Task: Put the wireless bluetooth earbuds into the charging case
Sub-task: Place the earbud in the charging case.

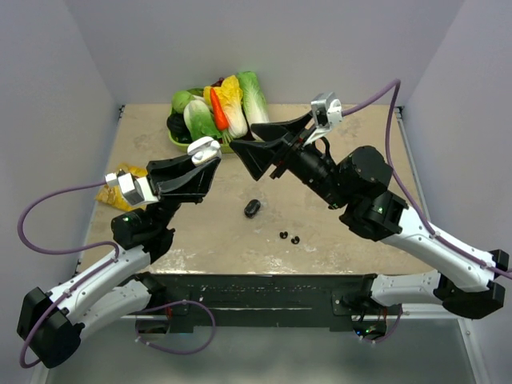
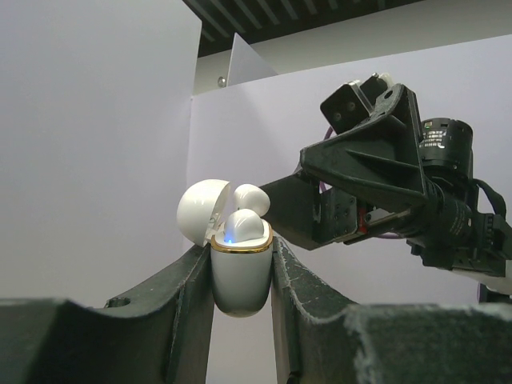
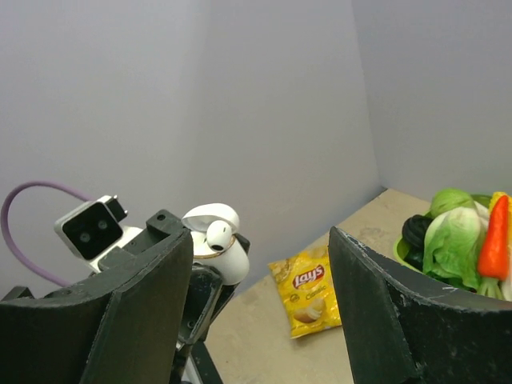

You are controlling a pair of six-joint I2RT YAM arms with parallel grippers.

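White and glossy, the egg-shaped plastic charging case (image 2: 240, 280) with its gold rim is clamped between the matte black fingers (image 2: 188, 304) of the left gripper (image 2: 240, 258). That arm is raised over the left half of the worktop (image 1: 208, 240), and the case's lid is tipped open. Two smooth white earbuds (image 2: 246, 224) show at its mouth, one lit blue. The right gripper (image 3: 260, 238) points at the case with jaws apart and empty. Two tiny rounded black earbuds (image 1: 283, 235) lie toward the worktop's near edge, near a black oval lump (image 1: 253, 209).
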